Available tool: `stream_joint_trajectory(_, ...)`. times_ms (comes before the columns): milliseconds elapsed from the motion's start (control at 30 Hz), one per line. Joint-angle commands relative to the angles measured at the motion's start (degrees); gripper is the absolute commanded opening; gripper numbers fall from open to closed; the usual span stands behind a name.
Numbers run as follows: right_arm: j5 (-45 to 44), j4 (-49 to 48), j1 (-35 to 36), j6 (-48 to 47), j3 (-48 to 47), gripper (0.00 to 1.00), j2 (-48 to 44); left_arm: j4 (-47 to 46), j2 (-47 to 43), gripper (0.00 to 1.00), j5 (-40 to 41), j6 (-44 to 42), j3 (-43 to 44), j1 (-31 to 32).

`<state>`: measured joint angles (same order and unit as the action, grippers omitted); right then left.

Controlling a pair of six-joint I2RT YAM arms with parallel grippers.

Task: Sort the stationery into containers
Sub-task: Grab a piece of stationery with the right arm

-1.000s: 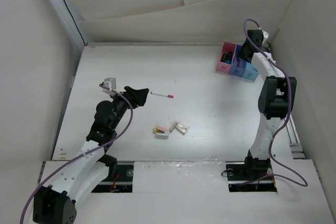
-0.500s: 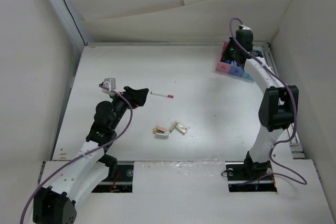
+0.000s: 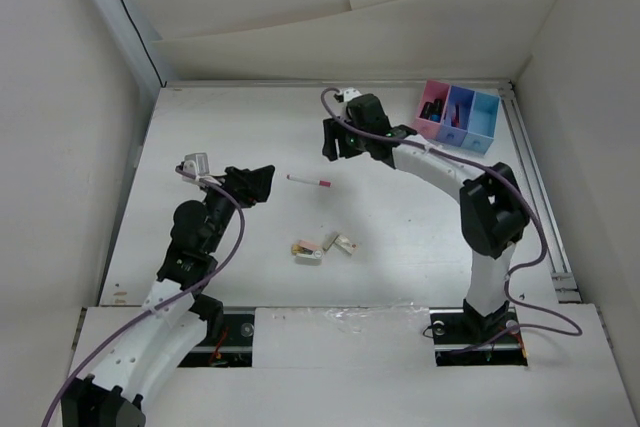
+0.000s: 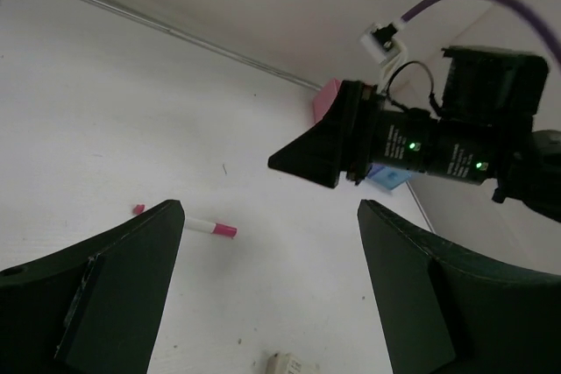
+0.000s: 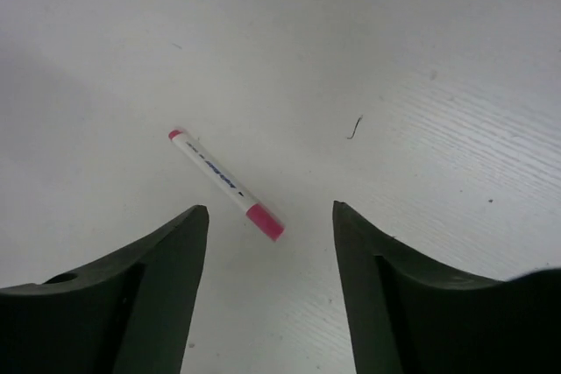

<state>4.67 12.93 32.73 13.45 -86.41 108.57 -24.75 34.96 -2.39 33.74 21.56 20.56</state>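
Note:
A short white pen (image 3: 308,181) with pink ends lies on the table's middle; it also shows in the right wrist view (image 5: 226,184) and the left wrist view (image 4: 209,228). My right gripper (image 3: 336,144) hangs open and empty just above and right of it. My left gripper (image 3: 262,183) is open and empty just left of the pen. Three small beige eraser blocks (image 3: 322,246) lie nearer the front; one shows in the left wrist view (image 4: 285,363). The joined pink, blue and light blue bins (image 3: 458,115) stand at the back right, with dark items in the pink one.
White walls enclose the table (image 3: 420,207) on the left, back and right. A metal rail (image 3: 545,217) runs along the right edge.
My right arm has swung from over the bins leftward to the table's middle, above the pen. My left gripper has shifted slightly left. The pen and erasers have not moved.

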Motion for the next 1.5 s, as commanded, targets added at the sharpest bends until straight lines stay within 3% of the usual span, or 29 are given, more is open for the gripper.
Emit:
stream_joint_trajectory(0, -2.99, 0.77, 1.63, -3.87, -0.94, 0.67, 3.48, -0.04, -3.22, 0.78, 3.0, 1.07, 0.5, 0.1)
stream_joint_trajectory(67, -3.52, 2.79, 2.86, -5.98, -2.62, 0.73, 5.76, 1.19, -4.81, 0.78, 4.93, 1.68, -0.2, 0.1)
stream_joint_trajectory(233, -3.52, 4.83, 5.77, -7.83, -4.99, 0.73, 9.81, 3.31, -9.99, 0.78, 10.3, 3.0, -1.35, 0.1)
stream_joint_trajectory(600, -5.37, 6.76, 7.08, -8.36, -8.94, 0.72, 15.87, 3.31, -8.68, 0.79, 9.07, 3.0, -1.35, 0.1)
stream_joint_trajectory(700, -5.98, 7.46, 7.61, -8.36, -9.74, 0.66, 17.28, 3.31, -8.68, 0.79, 9.07, 3.0, -1.35, 0.1)
stream_joint_trajectory(767, -5.98, 7.46, 7.61, -8.36, -10.27, 0.5, 17.99, 3.31, -8.68, 0.79, 9.07, 3.0, -1.35, 0.1)
stream_joint_trajectory(933, -5.38, 4.92, 8.14, -6.08, -6.76, 0.37, 17.46, 3.31, -9.21, 0.79, 9.07, 3.0, -1.35, 0.1)
stream_joint_trajectory(1200, -5.46, 1.84, 8.67, -4.93, -0.26, 0.01, 13.25, 3.31, -9.21, 0.79, 9.07, 3.0, -1.35, 0.1)
stream_joint_trajectory(1467, -0.64, -0.88, 8.05, -1.76, 2.48, 0.0, 8.15, 3.31, -9.21, 0.79, 9.07, 3.0, -1.35, 0.1)
